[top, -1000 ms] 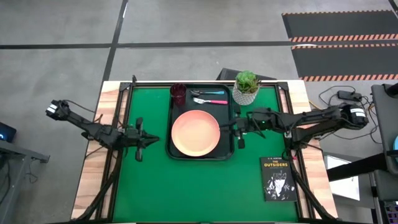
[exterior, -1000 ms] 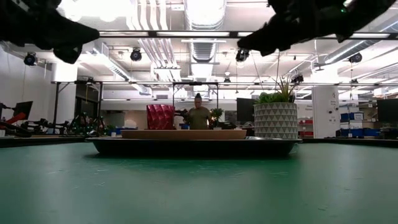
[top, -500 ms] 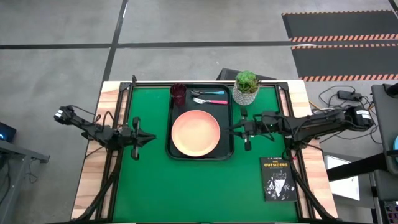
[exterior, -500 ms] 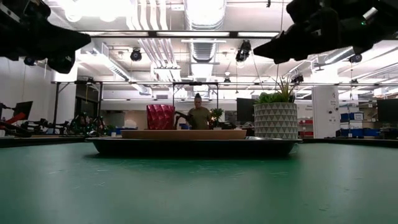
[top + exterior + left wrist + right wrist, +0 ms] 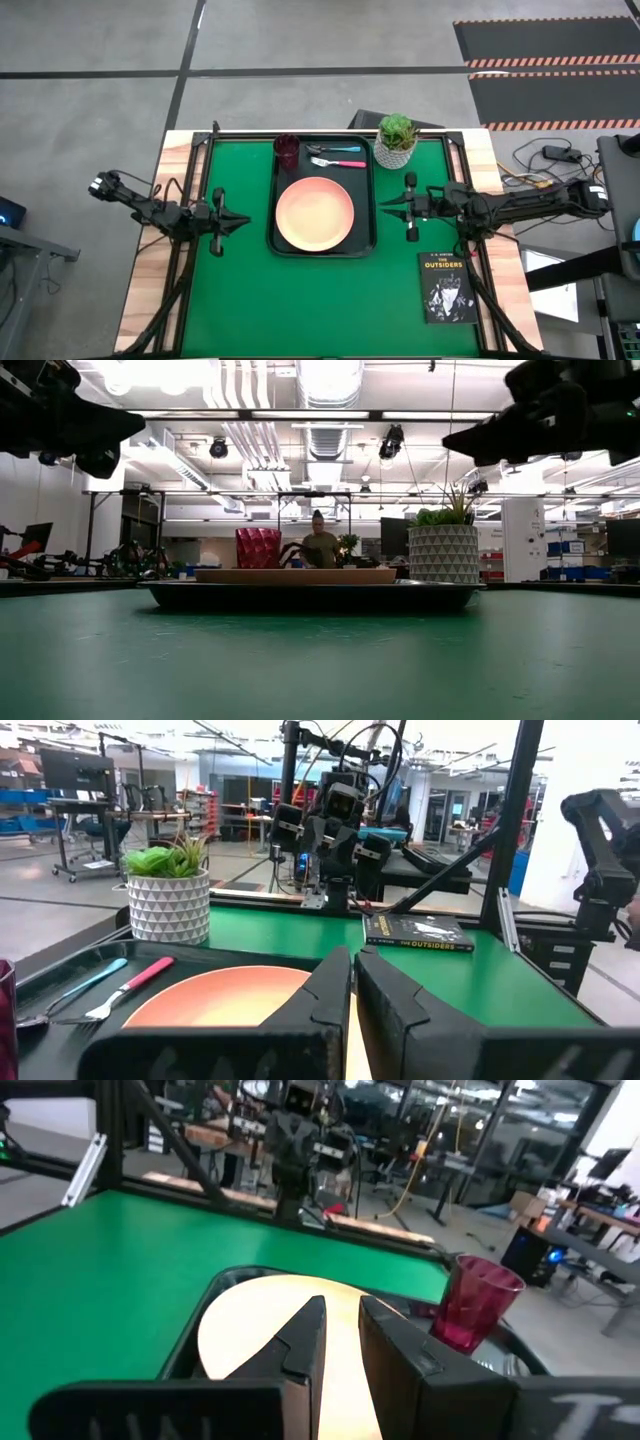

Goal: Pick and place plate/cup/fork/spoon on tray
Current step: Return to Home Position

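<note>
- The left gripper (image 5: pixel 243 220) and the right gripper (image 5: pixel 385 206) are each clenched to a narrow slit, with nothing grasped.
- The tray (image 5: pixel 278 244) lies between the two grippers, just ahead of both sets of fingertips.
- The plate (image 5: pixel 314 213) is seated on the tray directly ahead of each gripper. The cup (image 5: pixel 286 150), spoon (image 5: pixel 335 149) and fork (image 5: pixel 338 162) are set on the tray's far end, off to one side of both.
- All four items are judged placed; only the return to home is judged outstanding.
- Hazard: the right gripper sits between the plant pot (image 5: pixel 396 148) and the book (image 5: pixel 447 286). A sideways swing low down could topple the pot or shift the book.
- Hazard: any forward drift low down could knock the tray rim and disturb the cutlery.
</note>
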Tool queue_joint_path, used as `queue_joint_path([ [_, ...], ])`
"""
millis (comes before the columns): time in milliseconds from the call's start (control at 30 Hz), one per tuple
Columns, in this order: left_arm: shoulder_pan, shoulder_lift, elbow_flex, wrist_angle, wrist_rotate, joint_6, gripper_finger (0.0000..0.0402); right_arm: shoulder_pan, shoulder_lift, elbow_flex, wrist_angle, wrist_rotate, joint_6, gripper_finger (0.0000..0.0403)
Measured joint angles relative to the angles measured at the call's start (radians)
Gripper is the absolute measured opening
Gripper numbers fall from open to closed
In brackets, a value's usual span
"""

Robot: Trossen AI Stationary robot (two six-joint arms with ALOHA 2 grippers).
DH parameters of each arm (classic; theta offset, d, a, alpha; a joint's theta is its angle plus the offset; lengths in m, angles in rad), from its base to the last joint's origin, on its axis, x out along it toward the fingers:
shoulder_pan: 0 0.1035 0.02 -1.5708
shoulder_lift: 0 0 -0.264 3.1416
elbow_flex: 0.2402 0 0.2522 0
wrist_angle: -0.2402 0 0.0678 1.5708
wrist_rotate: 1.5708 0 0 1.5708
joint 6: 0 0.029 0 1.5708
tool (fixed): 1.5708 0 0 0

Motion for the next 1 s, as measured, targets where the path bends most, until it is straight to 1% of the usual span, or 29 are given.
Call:
queue_joint_path([
  [400, 0.0, 0.0, -0.002, 0.001, 0.0, -0.005, 0.0001, 0.001, -0.284, -0.17, -0.01, 0.0, 0.028, 0.0052],
  [467, 0.0, -0.001, -0.002, 0.002, 0.0, -0.004, 0.0001, 0.0, -0.328, -0.185, -0.022, 0.017, 0.028, 0.0052],
  [667, 0.0, 0.012, -0.002, -0.001, 0.0, 0.003, 0.0001, 0.0, -0.45, -0.184, -0.143, 0.052, 0.002, 0.0052],
  [1000, 0.0, 0.031, -0.003, 0.003, 0.0, -0.003, 0.0001, 0.001, -0.648, -0.185, -0.383, 0.052, -0.011, 0.0052],
])
